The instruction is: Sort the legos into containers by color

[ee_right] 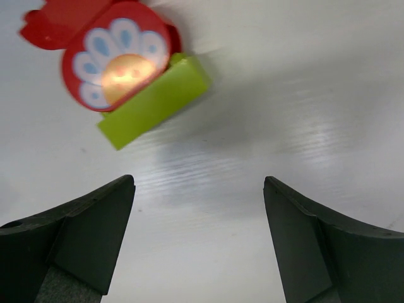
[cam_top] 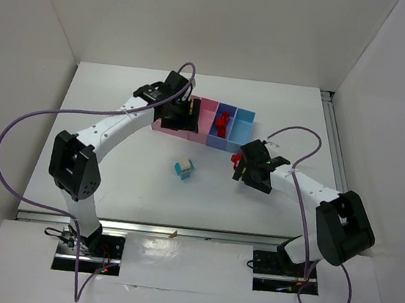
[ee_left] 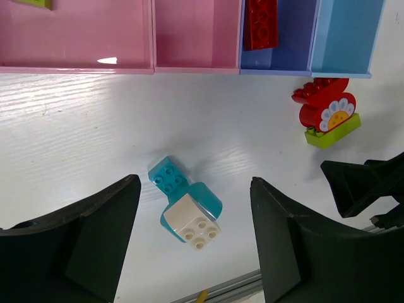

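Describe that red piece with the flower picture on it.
The red flower piece is glossy plastic: a rounded red block printed with a white-petalled, orange-centred flower, joined to a lime green brick along one edge, more red behind. It lies flat, picture up, on the table just outside the light blue bin. Nothing grips it; the open right gripper hovers nearby.

Robotics lab, bench test cell. White table [cam_top: 119, 104] boxed in by plain white panels [cam_top: 24, 41] at left, back and right. Left arm [cam_top: 109, 129] and right arm [cam_top: 309, 185] bolted to metal plates [cam_top: 113, 248] at bottom of frame. Purple cables [cam_top: 2, 143] loop loose. Aluminium rail [cam_top: 192, 233] along near table edge.
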